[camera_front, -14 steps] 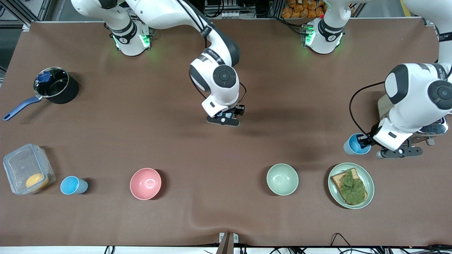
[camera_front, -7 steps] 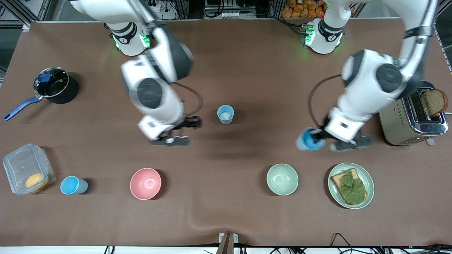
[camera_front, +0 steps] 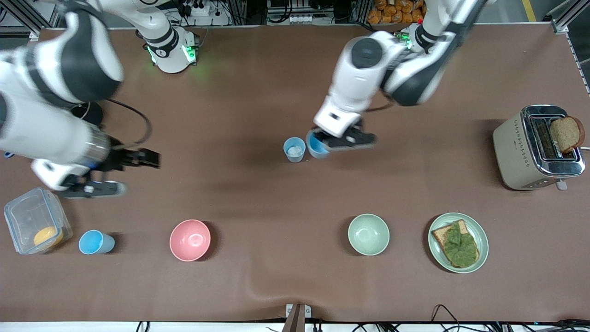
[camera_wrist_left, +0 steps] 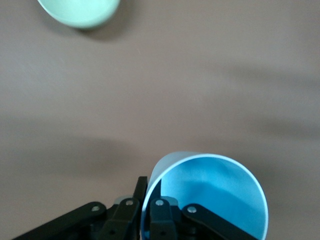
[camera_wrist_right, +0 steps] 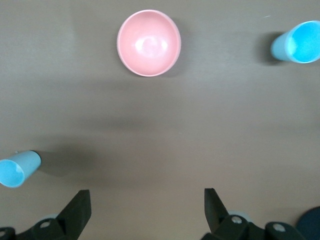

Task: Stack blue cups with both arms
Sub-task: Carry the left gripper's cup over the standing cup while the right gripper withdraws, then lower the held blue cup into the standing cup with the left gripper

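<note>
Left pincer (camera_front: 328, 139) carried sky-blue cup (camera_front: 316, 144) beside pale cup (camera_front: 294, 149); right pincer (camera_front: 120, 173) withdrew — open.

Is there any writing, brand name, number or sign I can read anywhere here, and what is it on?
None can be read.
Right arm's base: a small dark mark on its black band, too small to read.
Left arm's base: mostly covered, no mark readable.
Toaster: rows of tiny marks on its side, a pattern rather than letters.
Blue cups, bowls, plate, pot and container: no visible print.
</note>
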`<action>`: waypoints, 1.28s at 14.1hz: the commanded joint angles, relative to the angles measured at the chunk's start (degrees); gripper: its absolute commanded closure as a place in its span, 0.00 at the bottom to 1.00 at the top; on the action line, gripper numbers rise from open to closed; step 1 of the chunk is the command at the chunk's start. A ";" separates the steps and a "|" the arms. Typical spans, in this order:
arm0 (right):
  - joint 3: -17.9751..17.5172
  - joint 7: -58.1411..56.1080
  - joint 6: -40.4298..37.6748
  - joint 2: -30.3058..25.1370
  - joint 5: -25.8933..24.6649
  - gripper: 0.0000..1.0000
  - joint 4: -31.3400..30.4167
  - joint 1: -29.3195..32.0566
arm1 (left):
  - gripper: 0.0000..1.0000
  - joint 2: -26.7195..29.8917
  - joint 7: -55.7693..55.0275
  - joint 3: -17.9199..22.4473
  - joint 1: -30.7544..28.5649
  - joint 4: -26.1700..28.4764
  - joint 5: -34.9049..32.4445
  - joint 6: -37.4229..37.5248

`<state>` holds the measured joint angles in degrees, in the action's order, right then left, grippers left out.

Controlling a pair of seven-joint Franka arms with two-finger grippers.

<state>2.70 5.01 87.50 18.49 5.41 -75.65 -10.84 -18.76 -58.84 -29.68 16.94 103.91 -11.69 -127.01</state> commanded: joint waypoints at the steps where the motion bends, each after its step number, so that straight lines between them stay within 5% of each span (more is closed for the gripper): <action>1: -1.65 -5.43 -0.48 -6.43 -0.22 0.00 -6.33 4.06 | 1.00 -8.90 -8.02 0.50 4.58 -5.28 -7.96 -0.79; 5: -3.92 -6.24 5.56 -17.15 -2.42 0.00 -21.79 8.97 | 1.00 -13.67 -15.08 0.50 6.44 -8.81 -15.20 -0.79; 10: -4.99 -6.15 4.17 -22.70 -6.98 0.00 -23.75 12.24 | 1.00 -13.94 -19.11 0.50 8.20 -8.20 -14.59 -0.79; 14: -5.16 -6.24 0.66 -22.10 -6.90 0.00 -22.27 11.89 | 1.00 -15.34 -21.49 0.50 9.69 -8.02 -14.50 -0.26; 18: -4.99 -6.33 6.00 -21.13 -6.90 0.00 -22.17 12.95 | 1.00 -15.26 -22.64 0.50 9.78 -7.32 -14.41 -0.08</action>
<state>-1.46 -0.64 90.80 -2.78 -1.20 -97.26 0.35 -33.94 -79.76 -29.26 26.46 96.34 -25.36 -127.96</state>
